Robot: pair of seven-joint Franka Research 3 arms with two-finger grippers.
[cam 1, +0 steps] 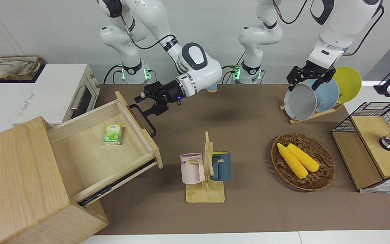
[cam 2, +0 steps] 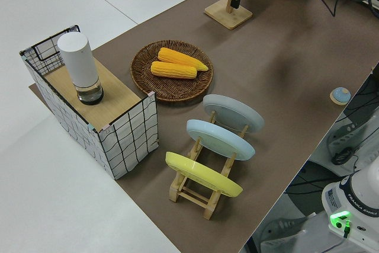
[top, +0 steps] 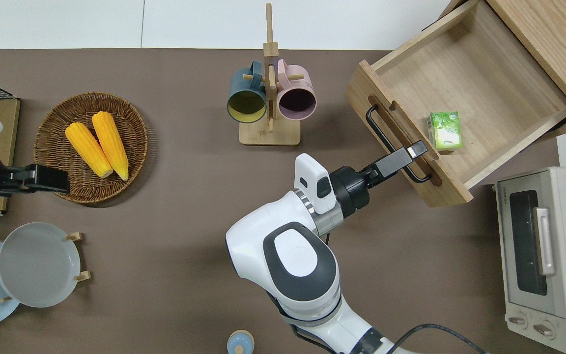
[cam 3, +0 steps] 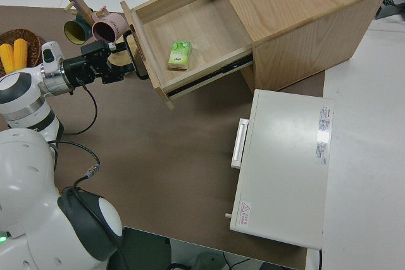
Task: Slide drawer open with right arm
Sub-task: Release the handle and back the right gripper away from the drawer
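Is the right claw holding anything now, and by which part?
Nothing is held: the right claw is open at the drawer's black handle, not clamped on it.

Light-wood drawer [cam 1: 113,149] (black bar handle [top: 391,145]), pulled well out of cabinet [cam 1: 22,183]

We see a brown mat covering the surface [cam 1: 249,135], with bare white margins along its edge farthest from the robots and at both ends. A plain pale wall [cam 1: 215,20] rises where the robots stand. A white toaster oven [cam 1: 46,93] with a silver handle sits at the right arm's end; just beside it, against the wall, rests a shallow tray [cam 1: 12,67] holding crumpled cloth. At the left arm's end stands a small wood cabinet [cam 1: 374,145] with black wire-grid sides, carrying a white cylinder [cam 2: 80,66]. Lighting is even, casting soft, short shadows on the mat.
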